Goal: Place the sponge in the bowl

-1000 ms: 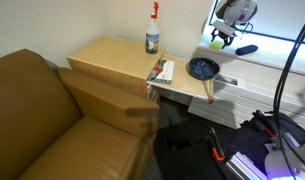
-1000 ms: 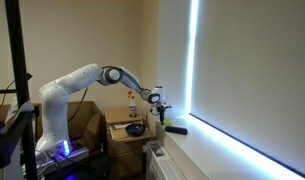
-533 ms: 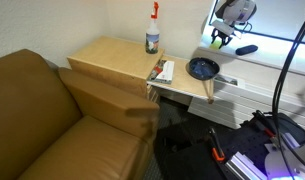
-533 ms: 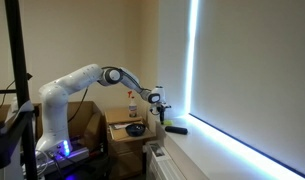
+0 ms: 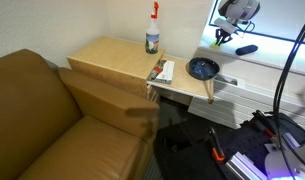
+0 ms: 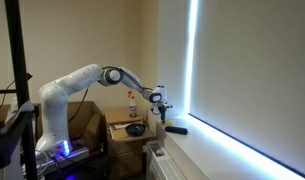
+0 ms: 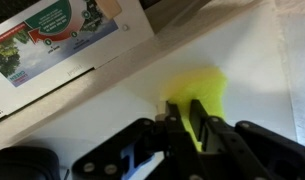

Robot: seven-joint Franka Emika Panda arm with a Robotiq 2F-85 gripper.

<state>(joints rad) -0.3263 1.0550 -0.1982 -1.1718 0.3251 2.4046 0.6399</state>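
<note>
In the wrist view the yellow-green sponge [image 7: 204,84] lies on a white ledge [image 7: 247,55]. My gripper [image 7: 185,108] is shut on its near end, the soft block squeezed between both black fingers. In both exterior views the gripper [image 5: 223,38] [image 6: 160,110] hangs over the window ledge, beyond the table's far end. The round dark bowl [image 5: 202,68] [image 6: 136,129] sits on the end of the wooden table, a short way in from the gripper, with nothing showing in it.
A dark blue oblong object [image 5: 246,49] lies on the ledge beside the gripper. A spray bottle [image 5: 152,30] stands at the table's back, and a printed booklet [image 5: 162,71] [image 7: 62,30] lies near the bowl. A brown couch [image 5: 52,120] fills the foreground.
The jaws have closed from wide open onto the sponge. The arm has barely shifted over the ledge.
</note>
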